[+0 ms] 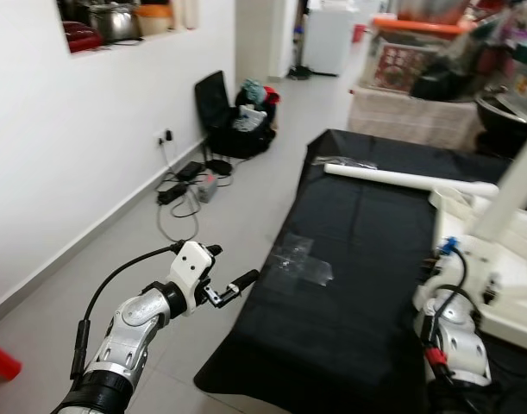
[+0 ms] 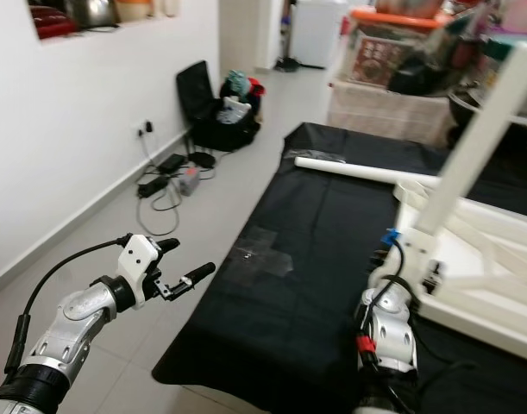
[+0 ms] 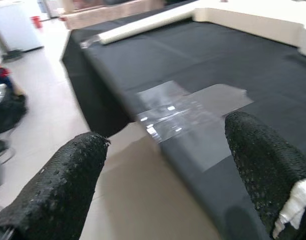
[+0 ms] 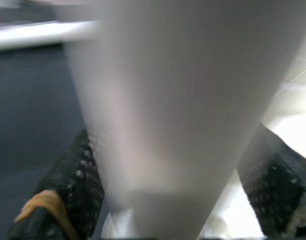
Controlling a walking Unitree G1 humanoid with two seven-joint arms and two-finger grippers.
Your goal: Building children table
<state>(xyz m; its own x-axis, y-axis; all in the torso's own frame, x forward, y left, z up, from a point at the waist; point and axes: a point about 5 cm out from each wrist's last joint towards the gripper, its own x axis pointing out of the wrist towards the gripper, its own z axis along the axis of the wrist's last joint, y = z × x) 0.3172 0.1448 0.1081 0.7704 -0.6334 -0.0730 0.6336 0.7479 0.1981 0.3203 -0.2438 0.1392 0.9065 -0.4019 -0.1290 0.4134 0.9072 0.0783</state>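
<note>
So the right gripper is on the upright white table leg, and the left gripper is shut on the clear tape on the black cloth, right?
Not quite. The right gripper does straddle the upright white table leg, but the left gripper is open and holds nothing. The left wrist view shows its fingers apart, short of the clear tape, which is stuck down on the black cloth.

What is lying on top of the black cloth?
On the black cloth lie strips of clear tape, a loose white leg and the white table frame. What's underneath is covered.

No lettering can be read anywhere (box print too blurred).
</note>
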